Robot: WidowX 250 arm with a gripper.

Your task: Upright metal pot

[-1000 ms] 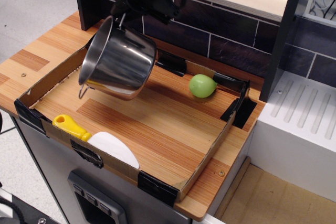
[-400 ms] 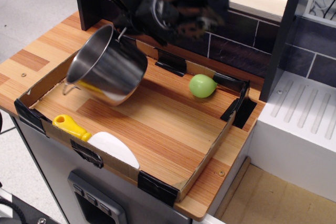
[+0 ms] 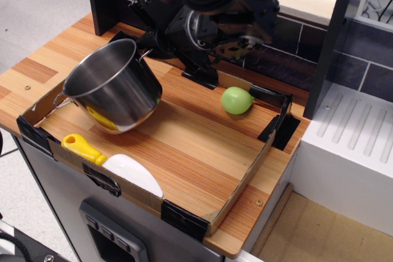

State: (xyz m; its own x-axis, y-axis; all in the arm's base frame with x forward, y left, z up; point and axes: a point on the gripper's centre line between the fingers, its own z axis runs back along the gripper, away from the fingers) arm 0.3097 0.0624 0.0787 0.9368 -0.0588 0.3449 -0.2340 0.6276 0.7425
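The metal pot (image 3: 110, 87) sits at the left end of a shallow cardboard tray (image 3: 236, 188) that lies on a wooden counter (image 3: 37, 72). The pot is tilted, not upright: its open mouth faces up and toward the left, and its base points down and to the right, with the lower edge close to the tray floor, though it is unclear whether it touches. One thin wire handle sticks out at the lower left of the rim, over the tray's left wall; the other handle is at the upper right of the rim, next to the gripper.

The gripper (image 3: 149, 46) reaches in from the black arm (image 3: 215, 10) above the back of the tray and meets the pot at that upper right rim. Its fingers are dark and blurred against the arm, so I cannot tell whether they are apart or clamped on the rim or handle.

A green ball (image 3: 236, 100) lies near the tray's back wall, well apart from the pot to its right. A spatula with a yellow handle (image 3: 83, 148) and a white blade (image 3: 134, 173) rests along the tray's front wall, just below the pot. The yellow shows as a reflection in the pot's shiny side.
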